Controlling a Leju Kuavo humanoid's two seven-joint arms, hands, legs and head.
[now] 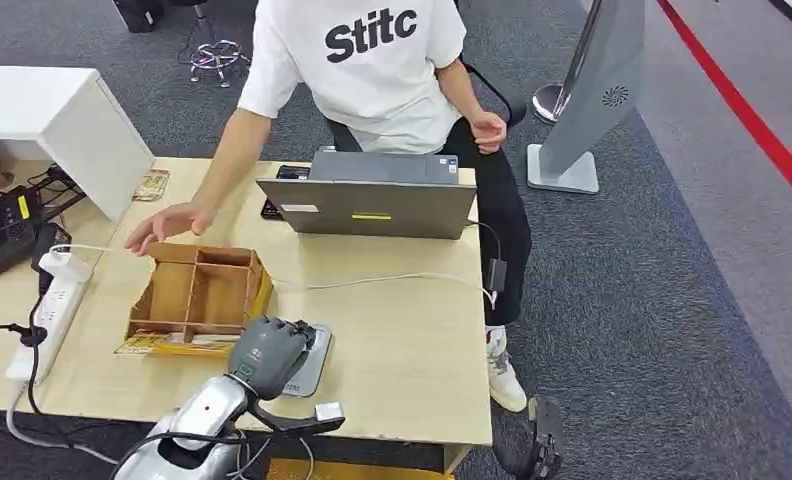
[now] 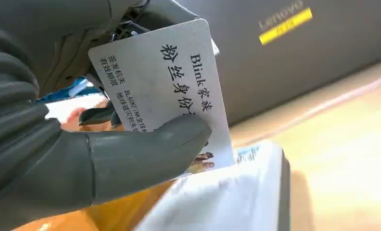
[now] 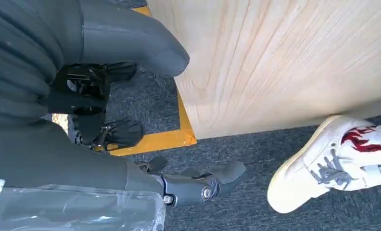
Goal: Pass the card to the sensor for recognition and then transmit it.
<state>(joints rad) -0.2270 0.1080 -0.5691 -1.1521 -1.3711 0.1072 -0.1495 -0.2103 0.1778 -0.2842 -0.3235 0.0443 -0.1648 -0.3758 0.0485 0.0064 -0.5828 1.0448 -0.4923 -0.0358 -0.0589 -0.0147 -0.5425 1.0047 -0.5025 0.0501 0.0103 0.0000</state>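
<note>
In the left wrist view a white card (image 2: 169, 86) printed with black Chinese text is pinched by my left hand (image 2: 58, 139), the thumb (image 2: 150, 147) pressing its face. The card's lower edge hangs just over the white-topped grey sensor pad (image 2: 227, 197). From the head view, my left hand (image 1: 269, 350) hovers over that sensor pad (image 1: 312, 368) near the table's front edge and hides the card. My right hand (image 1: 542, 448) hangs below the table's front right corner; in the right wrist view its fingers (image 3: 203, 185) are apart and hold nothing.
A wooden compartment box (image 1: 197, 290) stands to the left of the sensor. A person in a white T-shirt sits behind a grey laptop (image 1: 372, 200), one hand (image 1: 167, 225) reaching toward the box. A power strip (image 1: 47, 310) lies at the left. The person's shoe (image 3: 323, 163) is near my right hand.
</note>
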